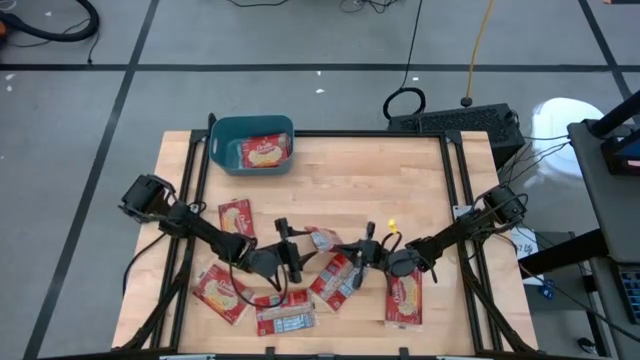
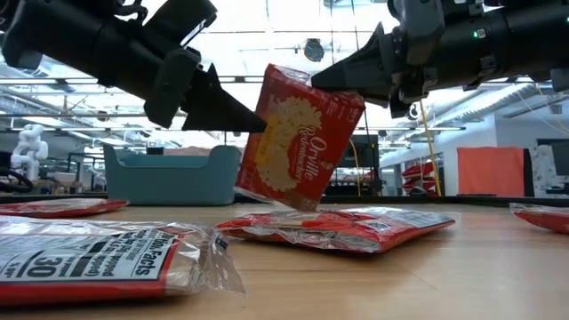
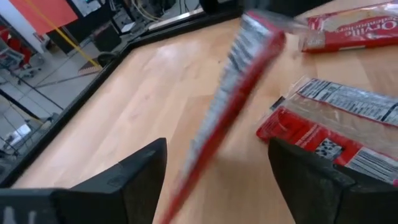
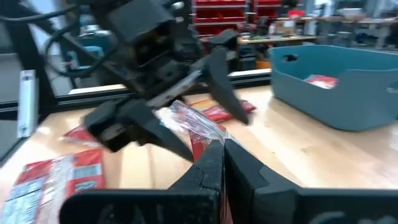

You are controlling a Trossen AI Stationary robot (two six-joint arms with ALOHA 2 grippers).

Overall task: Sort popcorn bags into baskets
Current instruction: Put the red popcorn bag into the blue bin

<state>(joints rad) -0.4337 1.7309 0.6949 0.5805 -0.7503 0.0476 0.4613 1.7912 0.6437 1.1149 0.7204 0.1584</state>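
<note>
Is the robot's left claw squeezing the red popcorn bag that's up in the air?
Apart. In the left wrist view the flat red popcorn bag stands between the open left gripper with wood showing either side. The shut right gripper pinches its top corner.

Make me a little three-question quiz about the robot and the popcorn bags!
1. True or false: the right gripper pinches the raised popcorn bag with shut fingers.
2. How do the left gripper's fingers stand: A) open around the bag's edge, B) shut on a bag lying on the table?
3. What already lies in the teal basket?

Key: 1 true; 2 A; 3 one popcorn bag.
</note>
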